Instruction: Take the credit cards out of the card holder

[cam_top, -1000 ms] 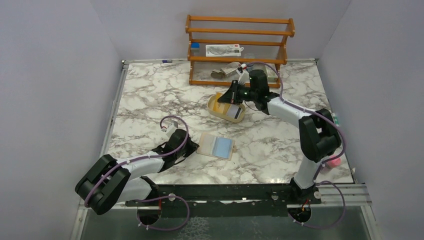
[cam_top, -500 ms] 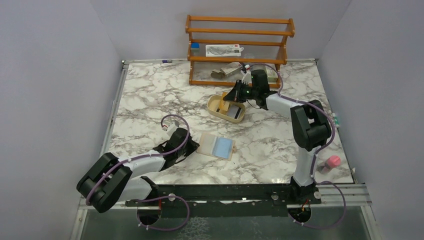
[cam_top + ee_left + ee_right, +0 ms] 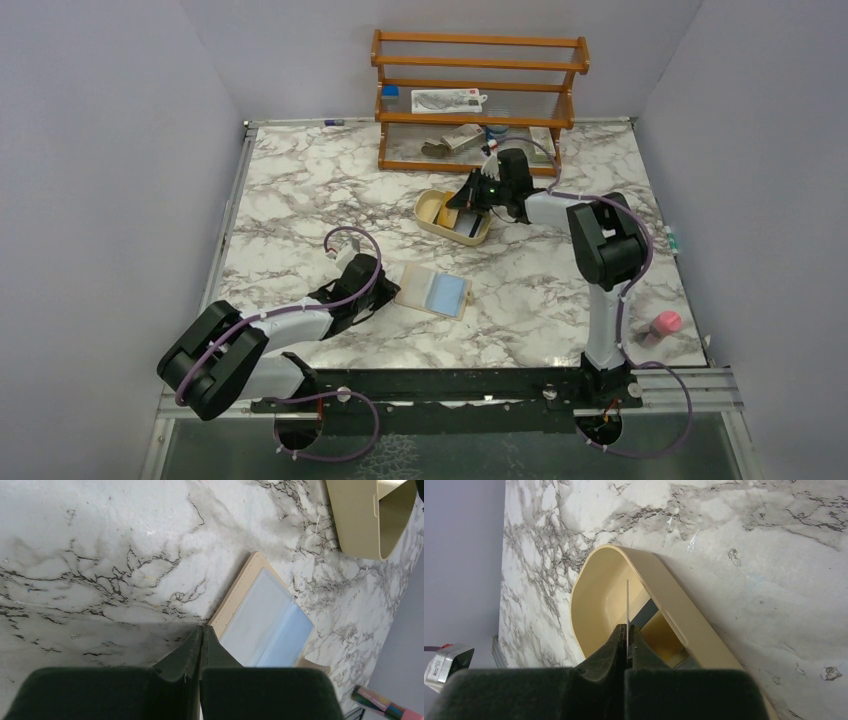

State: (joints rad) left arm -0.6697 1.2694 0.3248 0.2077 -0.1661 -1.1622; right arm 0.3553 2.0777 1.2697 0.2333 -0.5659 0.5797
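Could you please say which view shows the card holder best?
The left wrist view: the card holder lies open and close up, its light blue panel clear. The top external view shows it whole but small. The right wrist view does not show it.

Marbled tabletop, smooth with a faint sheen
Holder: stitched tan leather-like edge, glossy clear sleeves. Tray: matt tan plastic. Rack: varnished wood.

**Marble table inside grey walls**

A white table top with grey veining is enclosed on three sides by plain, pale grey walls. A wooden shelf rack stands at its far edge. The light is soft and even.
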